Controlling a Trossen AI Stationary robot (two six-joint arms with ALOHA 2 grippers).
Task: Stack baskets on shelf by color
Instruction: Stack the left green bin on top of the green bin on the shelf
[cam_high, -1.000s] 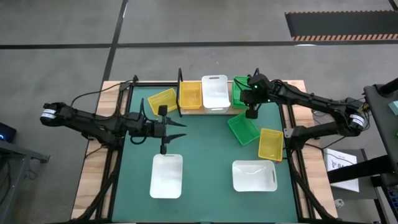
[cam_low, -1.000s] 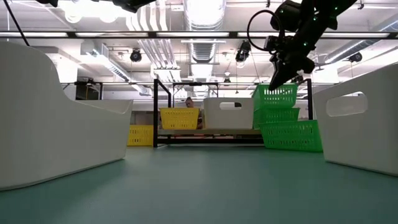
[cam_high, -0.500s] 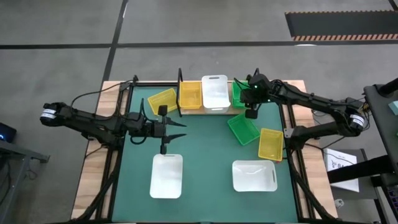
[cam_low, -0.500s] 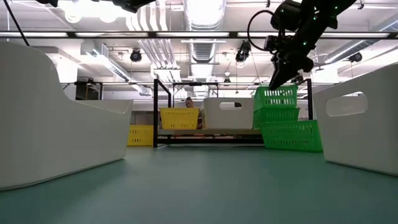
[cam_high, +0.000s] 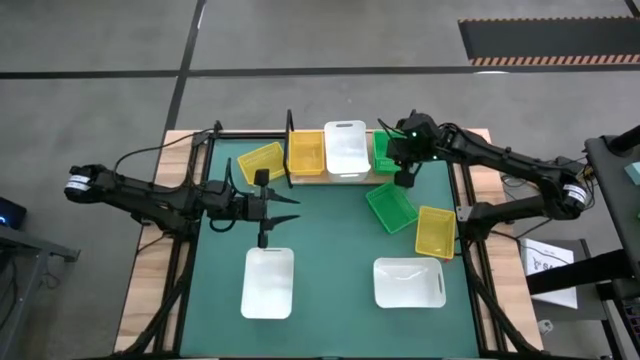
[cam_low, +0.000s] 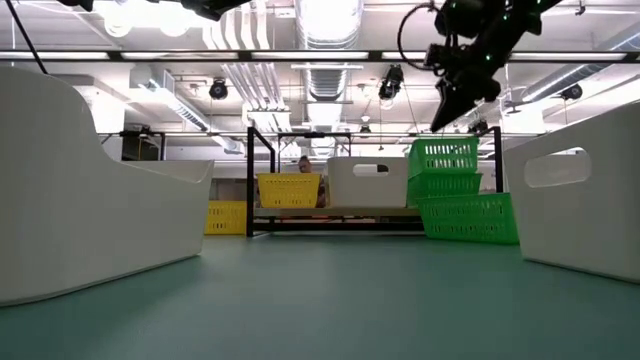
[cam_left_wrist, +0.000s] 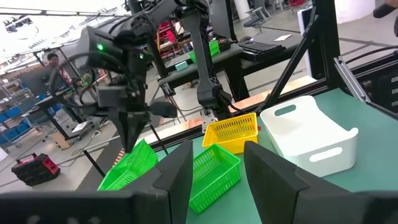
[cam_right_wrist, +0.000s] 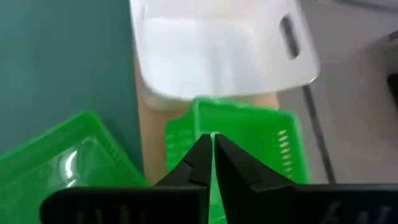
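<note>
On the wooden shelf (cam_high: 330, 176) at the table's far edge stand a yellow basket (cam_high: 306, 150), a white basket (cam_high: 346, 148) and two stacked green baskets (cam_low: 443, 162). My right gripper (cam_low: 452, 108) hovers just above the green stack (cam_right_wrist: 249, 146), fingers shut and empty. My left gripper (cam_high: 285, 210) waits open over the mat's left half (cam_left_wrist: 217, 180). Loose on the mat lie a green basket (cam_high: 391, 205), a yellow one (cam_high: 434, 231) and two white ones (cam_high: 409, 282) (cam_high: 268, 282). Another yellow basket (cam_high: 261, 160) lies left of the shelf.
The shelf's thin black posts (cam_low: 250, 180) stand at its ends. The loose green basket (cam_low: 468, 218) sits right in front of the green stack. The mat's middle (cam_high: 330, 225) between the two arms holds nothing.
My right gripper has risen from the top green basket's rim and now stands clear above it. The green stack has stayed in place on the shelf.
</note>
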